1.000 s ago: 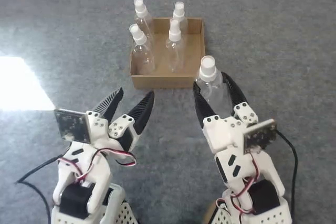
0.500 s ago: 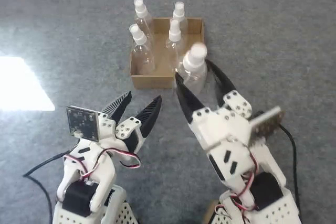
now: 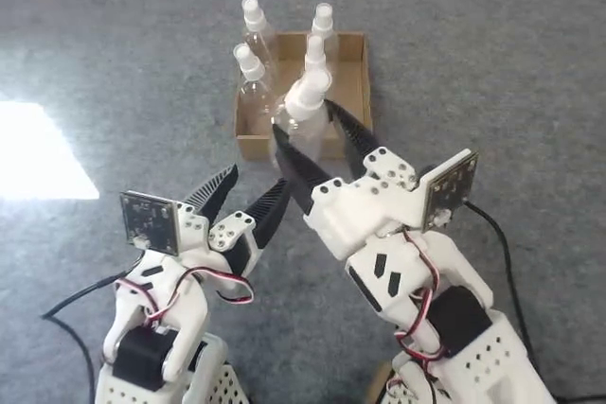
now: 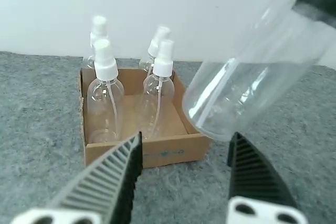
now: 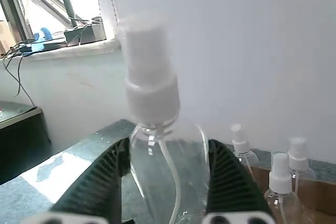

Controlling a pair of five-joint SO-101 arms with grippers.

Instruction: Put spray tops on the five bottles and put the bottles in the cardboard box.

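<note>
R arm: we see right gripper (image 3: 305,120) tilted toward 11 o'clock, clamping capped bottle (image 5: 163,145) at box (image 3: 357,56) front.
L arm: left gripper (image 3: 257,177) wide, empty.
Box: capped btls (image 3: 258,92) upright inside.

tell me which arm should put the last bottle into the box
Right. The right gripper holds the capped fifth bottle raised at the front of the cardboard box; the left gripper sits open and empty, farther from the box.

The grey, carpet-like table top (image 3: 530,92) is occupied toward twelve o'clock by a shallow square box of brown cardboard (image 3: 251,147), set flat.
</note>
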